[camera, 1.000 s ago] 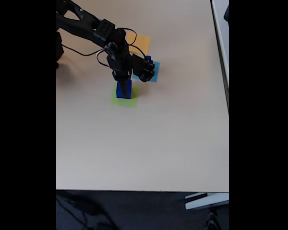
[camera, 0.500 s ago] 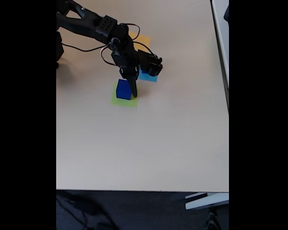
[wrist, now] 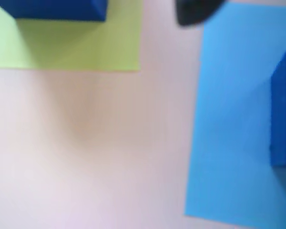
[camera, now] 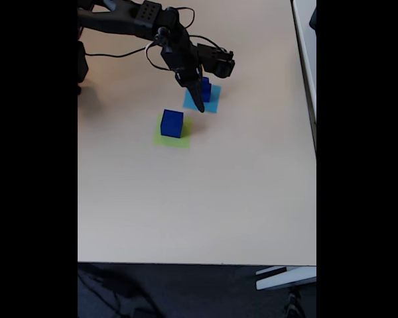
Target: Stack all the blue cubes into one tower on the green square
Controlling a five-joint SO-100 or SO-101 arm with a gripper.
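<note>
A solid blue cube (camera: pixel 172 123) is seen on the flat green square (camera: pixel 181 140), left of the fingers (camera: pixel 199 106); their opening cannot be told.

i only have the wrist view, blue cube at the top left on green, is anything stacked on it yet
Observer: No. In the fixed view the large blue cube sits alone on the green square.
Operator: and the dark blue thing at my right edge
Observer: That is another blue cube, sitting on the light-blue square.
Operator: where's the gripper
Observer: The gripper hangs over the light-blue square beside that cube, holding nothing; whether it is open I cannot tell.
</note>
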